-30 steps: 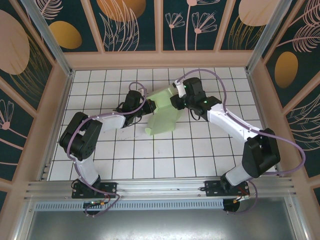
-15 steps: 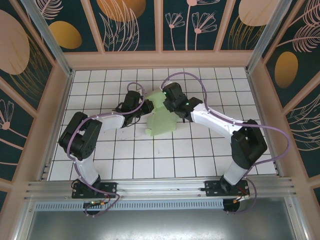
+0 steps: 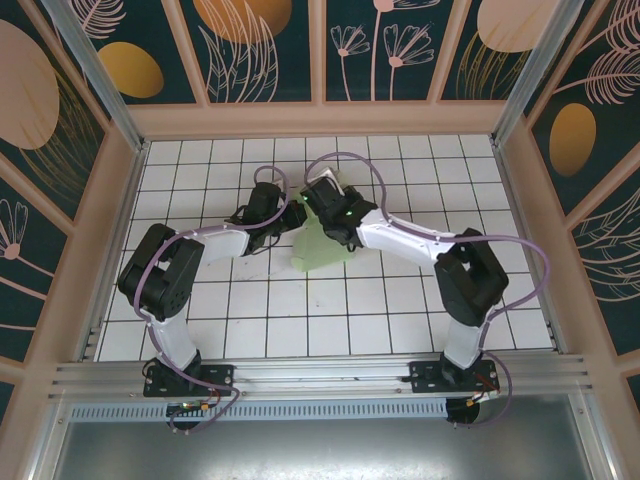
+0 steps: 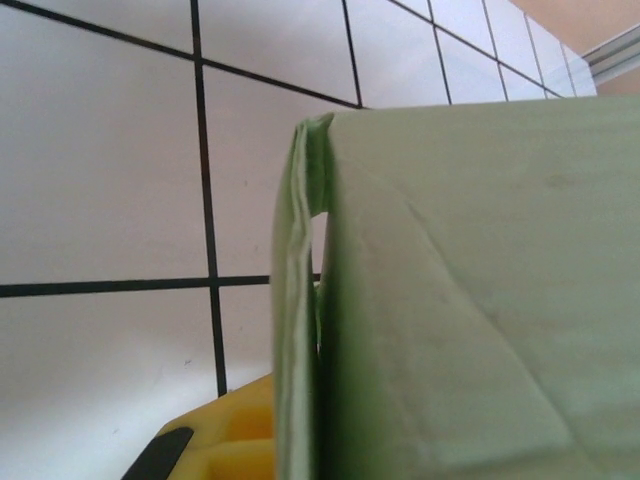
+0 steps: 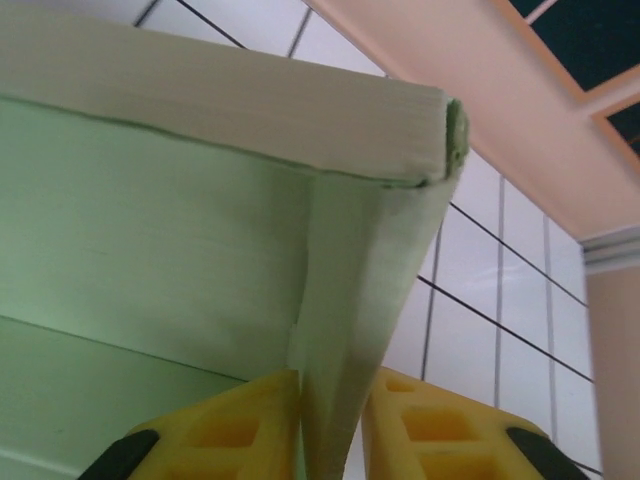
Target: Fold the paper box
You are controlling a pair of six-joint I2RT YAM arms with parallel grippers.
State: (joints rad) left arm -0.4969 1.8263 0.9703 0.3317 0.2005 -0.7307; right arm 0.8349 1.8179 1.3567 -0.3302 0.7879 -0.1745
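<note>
The paper box (image 3: 326, 248) is pale mint-green card, partly folded, lying on the tiles between my two grippers. My left gripper (image 3: 289, 214) holds its left edge. In the left wrist view a doubled upright wall of the paper box (image 4: 300, 300) presses against one yellow finger (image 4: 215, 445), and the other finger is hidden behind the card. My right gripper (image 3: 323, 206) reaches over the box's far part. Its wrist view shows both yellow fingers (image 5: 230, 425) astride a folded corner flap of the paper box (image 5: 350, 300), and this gripper (image 5: 335, 415) is still closing on it.
White tiled floor (image 3: 400, 300) with black grid lines, boxed in by peach walls (image 3: 320, 118) on three sides. An aluminium rail (image 3: 320, 375) runs along the near edge by the arm bases. Open tiles lie in front of the box.
My right arm has swung left over the box, moving the far flap toward the left gripper; less of the card shows from above. The left arm has stayed put.
</note>
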